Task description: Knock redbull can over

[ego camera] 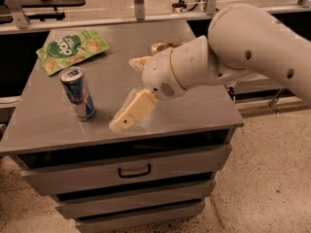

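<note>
The redbull can (77,93), blue and silver with a silver top, stands upright on the left part of the grey cabinet top (53,127). My gripper (124,119) is a cream piece at the end of the big white arm (233,52). It hangs low over the cabinet top, just right of the can and near the front edge. A small gap separates it from the can, and it holds nothing that I can see.
A flat green snack pouch (73,50) lies at the back left. A brown-and-silver can (163,46) lies on its side at the back, partly hidden behind the arm. The cabinet has drawers (134,171) below. A rail and shelves run behind it.
</note>
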Action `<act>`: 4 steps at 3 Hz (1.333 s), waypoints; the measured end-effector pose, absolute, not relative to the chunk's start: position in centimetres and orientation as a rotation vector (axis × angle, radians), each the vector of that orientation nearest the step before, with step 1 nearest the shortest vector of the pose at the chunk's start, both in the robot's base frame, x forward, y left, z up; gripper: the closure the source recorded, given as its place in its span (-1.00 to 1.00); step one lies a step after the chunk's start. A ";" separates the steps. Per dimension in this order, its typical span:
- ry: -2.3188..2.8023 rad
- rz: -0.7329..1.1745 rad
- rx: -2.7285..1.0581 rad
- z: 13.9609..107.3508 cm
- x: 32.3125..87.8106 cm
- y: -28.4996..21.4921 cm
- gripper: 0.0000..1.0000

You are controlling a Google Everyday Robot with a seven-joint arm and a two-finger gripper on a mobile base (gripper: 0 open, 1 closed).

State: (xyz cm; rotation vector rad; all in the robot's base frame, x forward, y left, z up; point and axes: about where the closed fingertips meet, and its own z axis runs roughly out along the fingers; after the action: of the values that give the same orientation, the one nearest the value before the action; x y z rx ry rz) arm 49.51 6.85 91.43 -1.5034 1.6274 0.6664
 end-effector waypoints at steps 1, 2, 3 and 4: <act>1.526 0.744 -1.444 91.0 50.7 11.4 -1.00; 1.462 0.795 -1.401 90.4 51.7 15.0 -1.00; 1.424 0.849 -1.366 89.8 52.5 18.0 -1.00; 1.401 0.879 -1.336 89.4 53.7 20.0 -1.00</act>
State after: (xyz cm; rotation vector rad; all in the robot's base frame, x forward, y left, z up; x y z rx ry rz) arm 53.69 20.01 89.45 -1.3358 1.4006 0.8787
